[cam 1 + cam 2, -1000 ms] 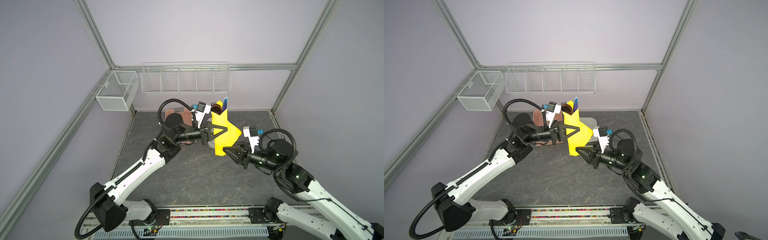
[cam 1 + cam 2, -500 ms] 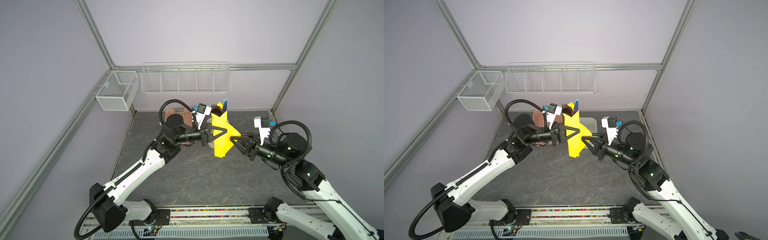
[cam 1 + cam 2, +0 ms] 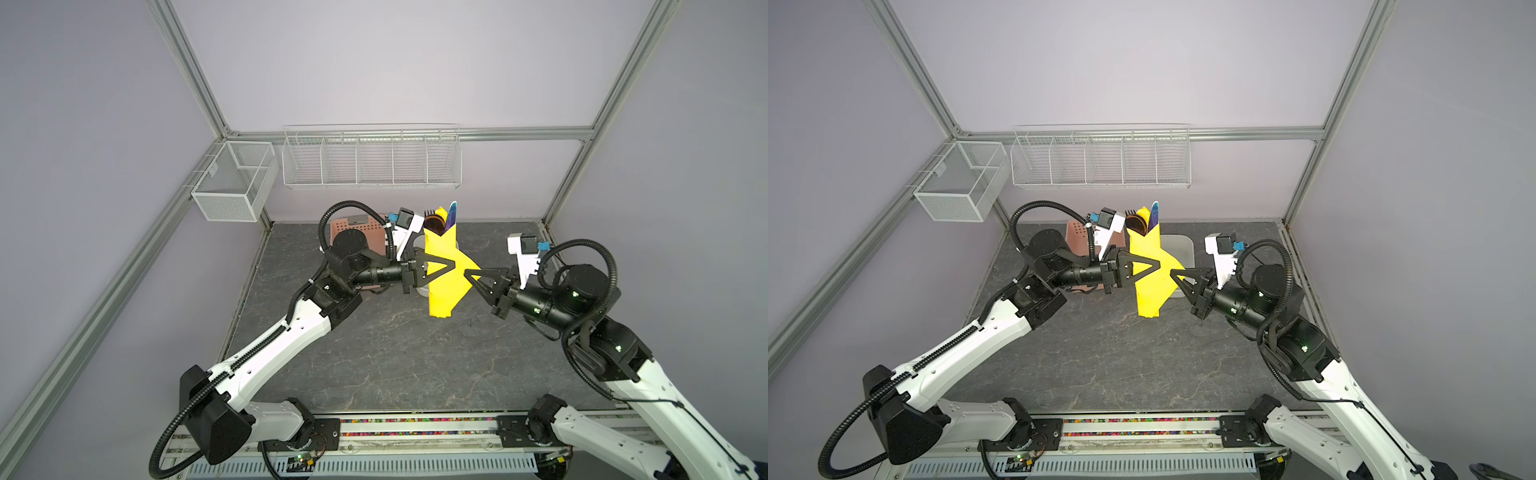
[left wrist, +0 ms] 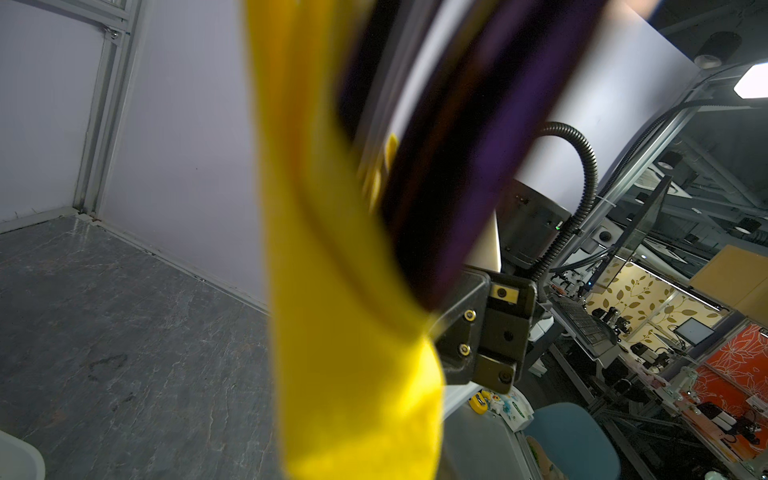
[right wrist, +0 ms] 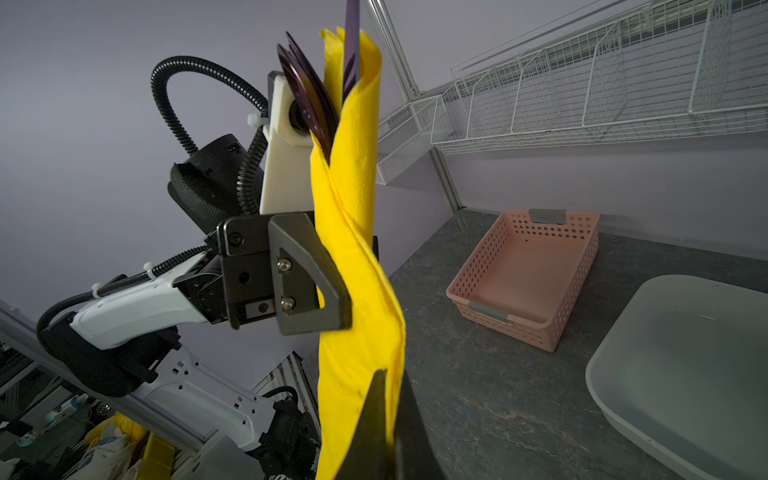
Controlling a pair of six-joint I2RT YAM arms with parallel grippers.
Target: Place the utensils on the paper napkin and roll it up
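Both arms have the paper napkin [image 3: 445,286] up in the air over the far middle of the table [image 3: 374,353], rolled into an upright tube. The utensils [image 3: 434,224] are inside it, and only their shiny heads poke out the top. The left gripper [image 5: 345,307] is clamped around the middle of the roll from the left. The right gripper [image 3: 467,273] is pinched tight on the napkin's loose right-hand flap, lower down. The pink basket [image 5: 515,328] and white tub [image 5: 685,365] sit on the table at the far side.
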